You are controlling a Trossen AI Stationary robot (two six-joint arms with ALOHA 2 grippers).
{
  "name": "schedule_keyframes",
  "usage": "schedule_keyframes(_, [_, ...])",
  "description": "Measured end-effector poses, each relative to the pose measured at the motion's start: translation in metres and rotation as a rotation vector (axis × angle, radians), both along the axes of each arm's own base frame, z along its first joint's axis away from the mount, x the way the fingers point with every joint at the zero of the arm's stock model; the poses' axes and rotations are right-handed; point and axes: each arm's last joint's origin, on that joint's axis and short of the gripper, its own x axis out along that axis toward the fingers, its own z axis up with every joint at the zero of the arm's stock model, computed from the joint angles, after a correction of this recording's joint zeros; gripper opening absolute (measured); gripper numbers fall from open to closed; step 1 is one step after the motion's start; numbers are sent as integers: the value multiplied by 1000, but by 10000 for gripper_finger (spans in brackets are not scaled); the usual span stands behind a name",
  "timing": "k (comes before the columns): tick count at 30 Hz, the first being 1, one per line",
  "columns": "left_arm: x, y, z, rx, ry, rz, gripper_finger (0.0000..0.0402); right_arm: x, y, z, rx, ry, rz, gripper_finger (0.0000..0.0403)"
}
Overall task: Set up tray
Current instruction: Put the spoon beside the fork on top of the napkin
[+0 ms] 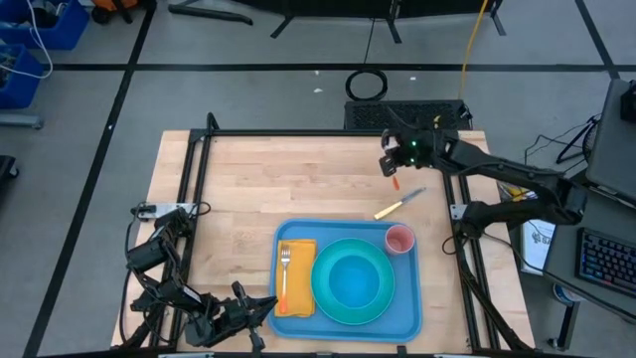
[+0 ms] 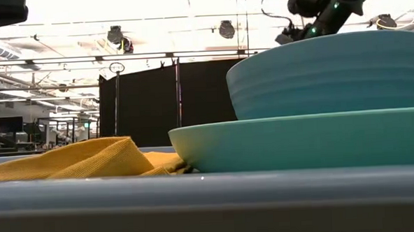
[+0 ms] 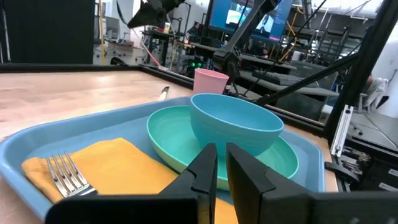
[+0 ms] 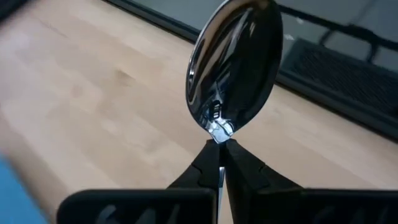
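Tabletop (image 1: 258, 189): pale wood, framed by dark rails, filling the middle of the high view; grey floor around it.
Left pincer (image 3: 221, 163): at the lower left of the high view, over the tabletop's near-left part; its 2 dark fingers stand almost together with a thin gap and nothing between them, aimed at the tray.
Tray (image 1: 407, 320): large blue rectangle with rounded corners, lying flat at the lower centre of the high view, near the tabletop's front edge.
Napkin (image 1: 303, 261): yellow cloth in the tray's left part.
Fork (image 1: 283, 268): lies on the napkin, tines toward the upper side of the high view.
Plate (image 1: 324, 298): round, teal, on the tray just right of the napkin.
Bowl (image 1: 350, 281): blue, sitting in the plate.
Cup (image 1: 399, 240): small, pink, upright in the tray's upper right corner, beside the plate.
Knife (image 1: 399, 203): yellowish handle, lying slanted on bare wood just above the tray's upper right corner.
Right pincer (image 4: 221, 149): above the tabletop at the upper right of centre in the high view, well apart from the tray; closed on the spoon's neck.
Spoon (image 4: 233, 65): shiny metal bowl sticking out past the fingertips in the right wrist view, held over bare wood.
Keyboard (image 1: 604, 261): at the right edge of the high view, off the tabletop.
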Motion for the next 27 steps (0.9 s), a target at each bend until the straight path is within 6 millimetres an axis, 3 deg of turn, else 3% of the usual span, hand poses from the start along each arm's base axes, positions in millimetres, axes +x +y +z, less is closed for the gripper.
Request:
schedule_keyframes(17, [0, 0, 0, -2, -1, 1, 37, 43, 61, 29, -220, -266, 267, 0])
schedule_keyframes(27, [6, 4, 0, 0, -2, 9, 37, 61, 111, 47, -323, -483, 431, 0])
